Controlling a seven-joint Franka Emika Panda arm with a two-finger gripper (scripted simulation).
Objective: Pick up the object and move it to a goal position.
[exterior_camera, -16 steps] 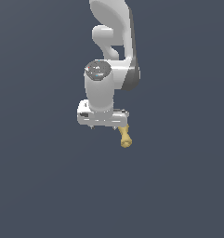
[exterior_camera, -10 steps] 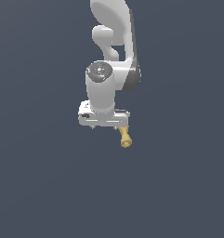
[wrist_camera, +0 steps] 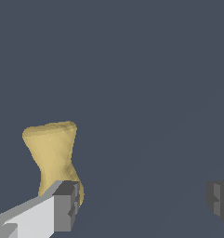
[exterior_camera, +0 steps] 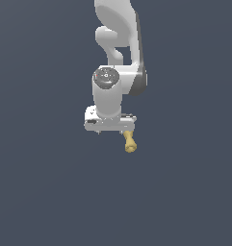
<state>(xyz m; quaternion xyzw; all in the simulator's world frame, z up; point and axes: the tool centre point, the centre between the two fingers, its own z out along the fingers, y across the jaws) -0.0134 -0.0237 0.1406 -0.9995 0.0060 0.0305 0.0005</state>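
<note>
The object is a small mustard-yellow bone-like piece with a flared end, lying on the dark grey surface. In the exterior view it sticks out from under the end of my white gripper on the exterior view's right. In the wrist view the object stands just behind one grey fingertip, which covers its narrow end. The other fingertip is far off at the frame's edge. My gripper is open wide with nothing between the jaws. I cannot tell whether the finger touches the object.
The plain dark grey surface fills both views. The white arm rises above the gripper toward the top of the exterior view. No goal marker shows.
The arm and gripper have shifted slightly toward the exterior view's right and a little down. The object has not moved.
</note>
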